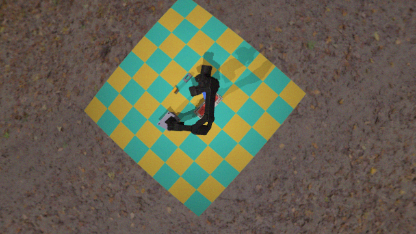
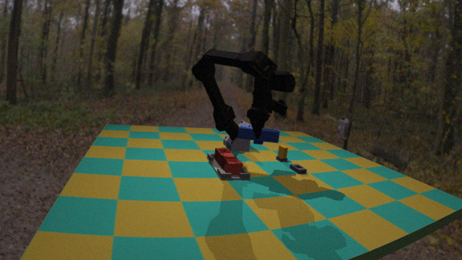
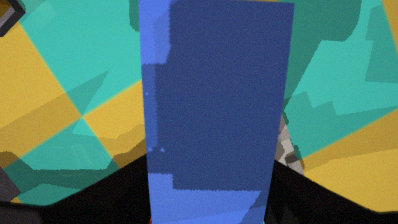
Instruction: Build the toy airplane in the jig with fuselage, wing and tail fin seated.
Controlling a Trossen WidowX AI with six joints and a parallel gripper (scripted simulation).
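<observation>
Autumn forest with dark trunks stands behind a checkered surface of teal and yellow squares, and we see brown leafy ground all around it.

Nearest to the exterior camera, on the surface, we find the grey jig with the red fuselage lying in its cradle. A little further and to the right lies a small dark grey frame flat on the surface, and just behind it stands the orange tail fin on a small dark foot, apart from the jig.

Further back, the black arm rises from its grey base and bends over. Its jaws point down and are closed on the blue wing, which hangs level in the air, behind and above the fuselage, not touching it. In the wrist view the blue wing fills the middle of the picture from top to bottom, with a corner of the jig showing just at its right edge. From the top, the arm crosses over the jig, and only a small part of the wing is visible beside it.
</observation>
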